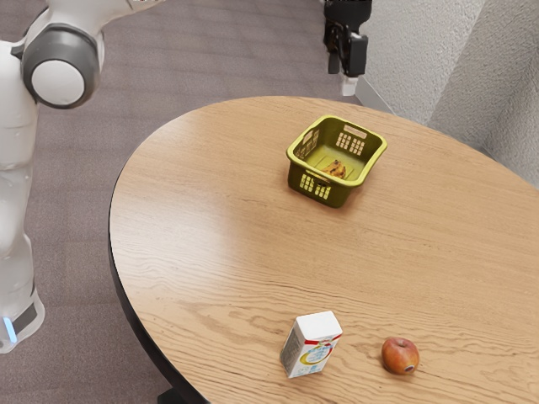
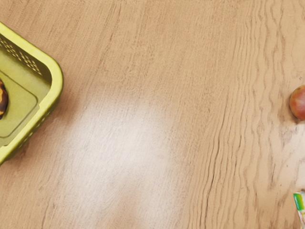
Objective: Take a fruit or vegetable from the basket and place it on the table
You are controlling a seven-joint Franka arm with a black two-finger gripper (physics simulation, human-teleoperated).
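Mottled yellow-brown produce (image 1: pixel 335 169), cut off in the wrist view, its direction and long axis unclear — lying inside the green basket (image 1: pixel 335 194), far on the table (image 1: pixel 227 219) in the exterior view — gripper (image 1: pixel 346 66) state cannot be told.

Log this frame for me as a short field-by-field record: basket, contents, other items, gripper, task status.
basket: green basket, upright on the wooden table
contents: yellow-and-dark fruit, possibly a banana
other items: reddish round fruit and white carton, near each other but apart, on the table
carton pose: upright
gripper: black gripper, raised, at the exterior view's top
task status: one fruit lies on the table; its origin cannot be told
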